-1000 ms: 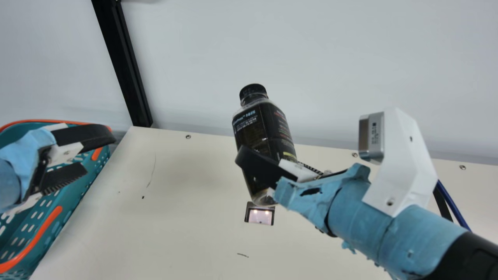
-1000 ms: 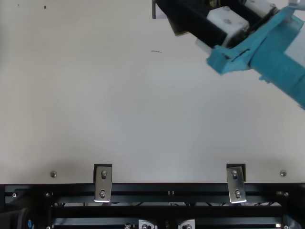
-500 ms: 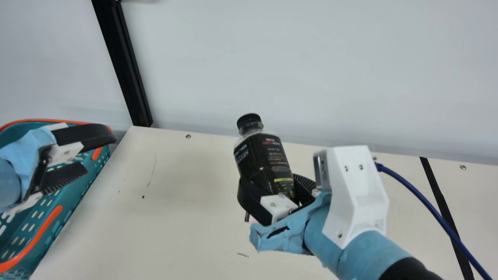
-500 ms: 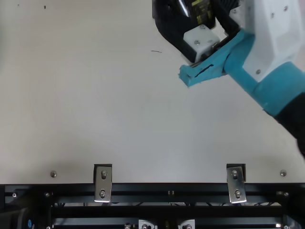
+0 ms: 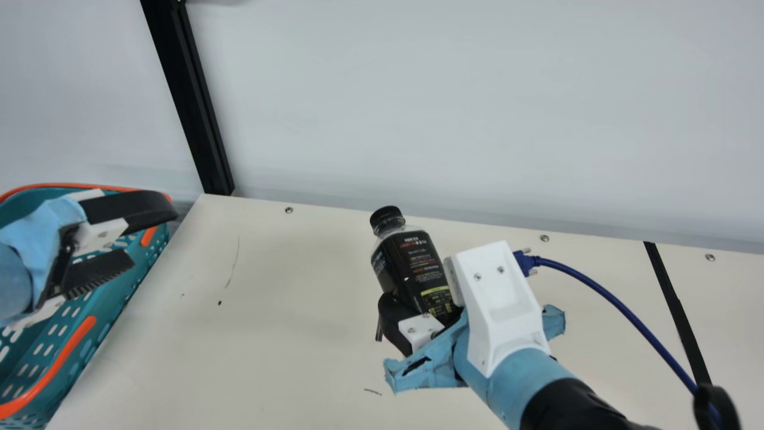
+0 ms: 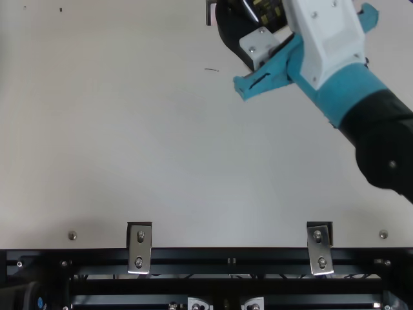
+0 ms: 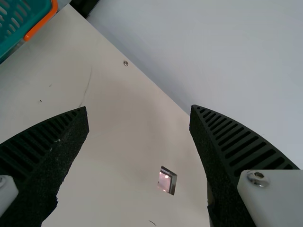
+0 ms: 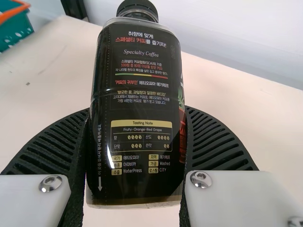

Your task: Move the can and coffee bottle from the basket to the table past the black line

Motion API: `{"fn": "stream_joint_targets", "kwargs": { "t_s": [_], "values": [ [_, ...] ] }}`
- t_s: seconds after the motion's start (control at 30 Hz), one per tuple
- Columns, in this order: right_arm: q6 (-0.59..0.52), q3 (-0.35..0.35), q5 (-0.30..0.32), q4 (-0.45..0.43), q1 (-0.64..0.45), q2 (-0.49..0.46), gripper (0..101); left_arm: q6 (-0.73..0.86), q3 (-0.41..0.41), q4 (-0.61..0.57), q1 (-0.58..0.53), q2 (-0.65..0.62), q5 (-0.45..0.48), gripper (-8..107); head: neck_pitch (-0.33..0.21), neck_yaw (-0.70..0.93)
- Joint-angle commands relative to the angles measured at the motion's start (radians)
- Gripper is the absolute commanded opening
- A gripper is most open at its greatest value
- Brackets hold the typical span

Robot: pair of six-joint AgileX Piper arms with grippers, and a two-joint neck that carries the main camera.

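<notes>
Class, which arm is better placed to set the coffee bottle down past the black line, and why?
Right, I'd judge: the right gripper holds the coffee bottle, and the black line lies on its side. The left gripper is open, by the basket.

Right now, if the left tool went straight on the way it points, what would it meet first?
The way ahead of the left tool looks free at first; farther on, probably the table or the pale wall, depth being unclear.
</notes>
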Motion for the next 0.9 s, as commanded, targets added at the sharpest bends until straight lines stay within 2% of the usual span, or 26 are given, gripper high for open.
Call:
{"fn": "stream_joint_targets", "kwargs": {
  "t_s": [0.0, 0.23, 0.53, 0.7, 0.87],
  "values": [
    [0.000, -0.015, -0.004, -0.018, -0.005, 0.038, 0, 0.000, 0.000, 0.000, 0.000, 0.000, 0.000, 90, -0.032, 0.011],
    [-0.012, -0.083, -0.017, -0.047, -0.022, 0.140, 0, 0.000, 0.000, 0.000, 0.000, 0.000, 0.000, 90, -0.032, 0.011],
    [-0.072, -0.174, -0.021, -0.011, -0.042, 0.250, 0, 0.000, 0.000, 0.000, 0.000, 0.000, 0.000, 90, -0.032, 0.011],
    [-0.140, -0.182, -0.034, 0.046, -0.072, 0.269, 0, 0.000, 0.000, 0.000, 0.000, 0.000, 0.000, 90, -0.032, 0.011],
    [-0.217, -0.156, -0.049, 0.117, -0.119, 0.252, 0, 0.000, 0.000, 0.000, 0.000, 0.000, 0.000, 90, -0.032, 0.011]
  ]
}}
